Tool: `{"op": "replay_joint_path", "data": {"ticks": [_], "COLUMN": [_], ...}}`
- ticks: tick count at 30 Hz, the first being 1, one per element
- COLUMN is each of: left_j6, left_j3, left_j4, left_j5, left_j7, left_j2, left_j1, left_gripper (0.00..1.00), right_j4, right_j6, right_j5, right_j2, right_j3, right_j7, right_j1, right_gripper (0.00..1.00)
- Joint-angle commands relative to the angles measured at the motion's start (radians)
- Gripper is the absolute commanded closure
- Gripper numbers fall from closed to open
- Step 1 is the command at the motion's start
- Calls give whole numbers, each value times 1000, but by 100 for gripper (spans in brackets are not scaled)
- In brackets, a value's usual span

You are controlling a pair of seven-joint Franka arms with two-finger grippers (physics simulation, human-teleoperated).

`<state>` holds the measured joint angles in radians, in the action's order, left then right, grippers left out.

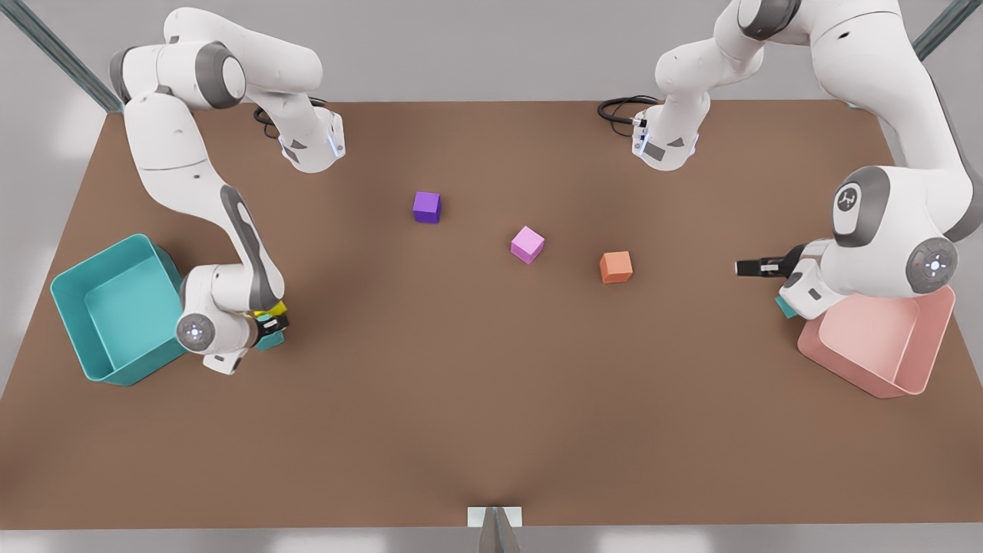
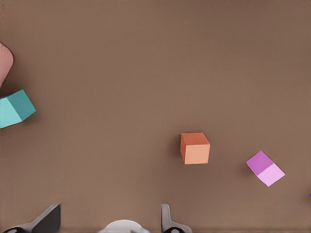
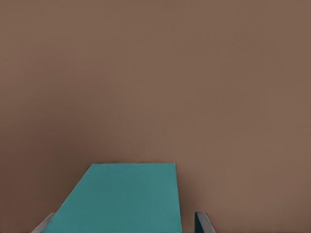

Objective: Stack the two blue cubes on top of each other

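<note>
One blue cube [image 1: 271, 342] lies by the teal bin at the front view's left, next to a yellow cube [image 1: 274, 309]. My right gripper [image 1: 269, 329] is lowered over it. In the right wrist view the cube [image 3: 121, 199] sits between the open fingers [image 3: 202, 223], with a small gap on one side. The other blue cube [image 1: 785, 307] peeks out from under the arm at the front view's right, beside the pink bin; it also appears in the left wrist view [image 2: 17, 108]. My left gripper [image 1: 742, 266] hovers open and empty [image 2: 109, 216], pointing toward the table's middle.
A purple cube [image 1: 426, 206], a pink cube [image 1: 527, 244] and an orange cube [image 1: 616, 266] lie spread across the table's middle. The teal bin [image 1: 73, 307] stands at the front view's left and the pink bin [image 1: 883, 372] at its right.
</note>
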<state>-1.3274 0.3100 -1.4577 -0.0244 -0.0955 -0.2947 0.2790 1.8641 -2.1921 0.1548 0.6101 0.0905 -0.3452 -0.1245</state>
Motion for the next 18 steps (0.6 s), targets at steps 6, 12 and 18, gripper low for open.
{"op": "replay_joint_path", "data": {"ticks": [6, 12, 18], "left_j6": [11, 10, 14], "left_j3": [1, 1, -2], "left_j4": [5, 5, 8], "left_j5": [1, 4, -2], "left_j7": [11, 8, 14], "left_j2": [-26, -26, -23], "left_j1": [-1, -3, 11], "left_gripper": [0, 0, 0], "right_j4": [-14, -167, -333], "right_j6": [5, 161, -21], "right_j5": [-1, -81, -70], "right_j2": [2, -7, 91], "right_j3": [0, 119, 184], "right_j7": [-5, 12, 1029], "right_j1": [0, 8, 548], "right_gripper": [42, 43, 42]}}
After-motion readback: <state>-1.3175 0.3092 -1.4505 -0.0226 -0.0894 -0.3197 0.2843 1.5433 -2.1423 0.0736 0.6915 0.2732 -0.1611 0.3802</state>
